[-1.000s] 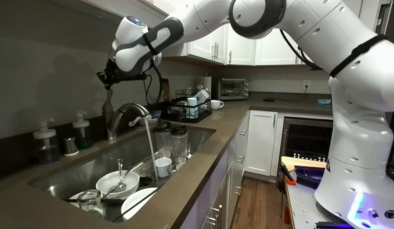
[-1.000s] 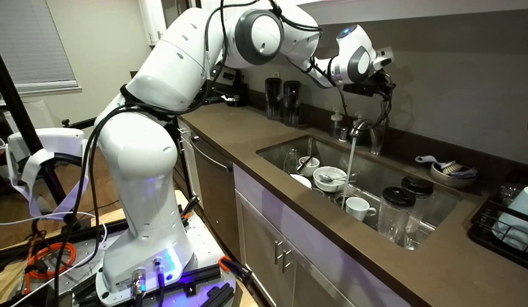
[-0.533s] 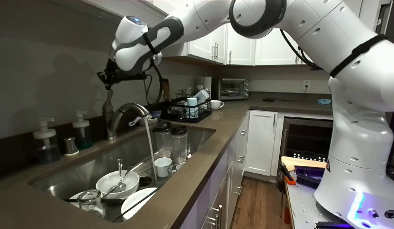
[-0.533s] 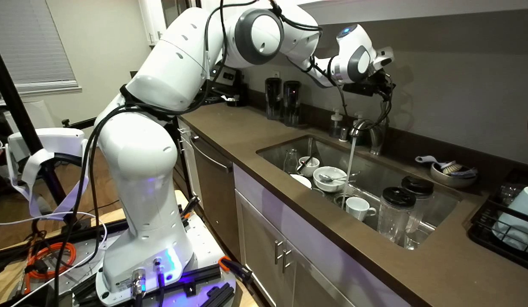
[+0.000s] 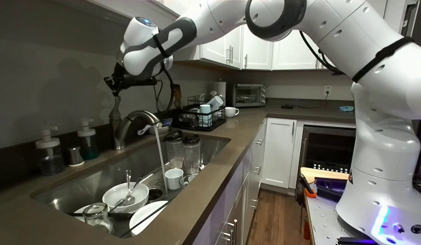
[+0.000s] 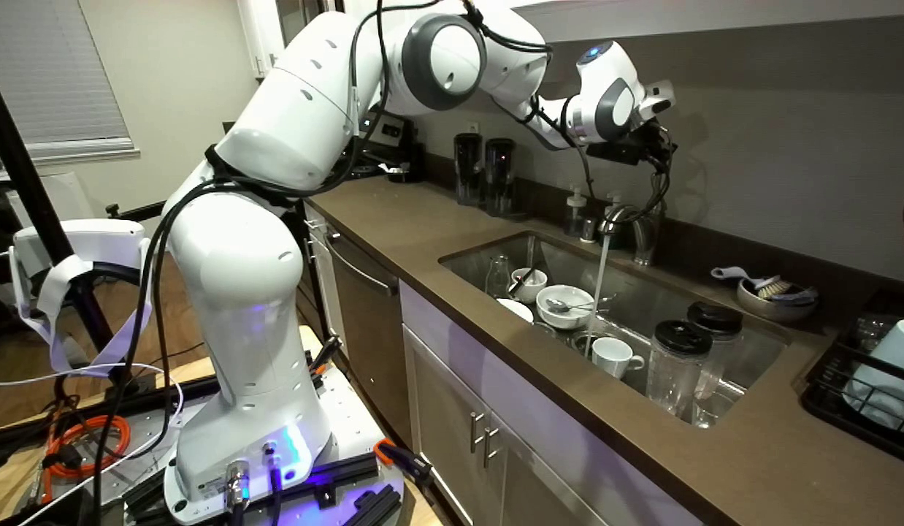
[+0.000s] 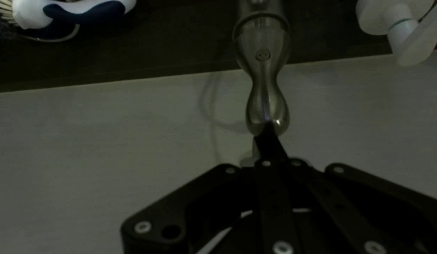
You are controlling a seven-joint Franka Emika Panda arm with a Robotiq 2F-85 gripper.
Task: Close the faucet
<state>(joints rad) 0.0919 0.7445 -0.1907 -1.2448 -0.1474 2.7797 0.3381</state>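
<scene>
The silver-grey faucet point(image 5: 123, 131) stands behind the sink in both exterior views point(image 6: 645, 239). A stream of water runs from its curved spout into the sink. Its upright handle point(image 5: 115, 110) rises behind the spout and narrows then swells to a bulb at the top in the wrist view point(image 7: 266, 95). My black gripper point(image 5: 115, 91) is above the faucet at the handle's top end. In the wrist view the fingertips point(image 7: 268, 131) are together and overlap the bulb's end. They look close to it or touching; I cannot tell which. No object shows between the fingers.
The sink point(image 6: 759, 365) holds bowls, mugs, glasses and two black-lidded jars. Soap bottles point(image 5: 87, 141) stand beside the faucet. A bowl with brushes point(image 6: 773, 307) and a dish rack point(image 5: 210, 126) stand on the other side. The wall point(image 7: 98, 158) is close behind the handle.
</scene>
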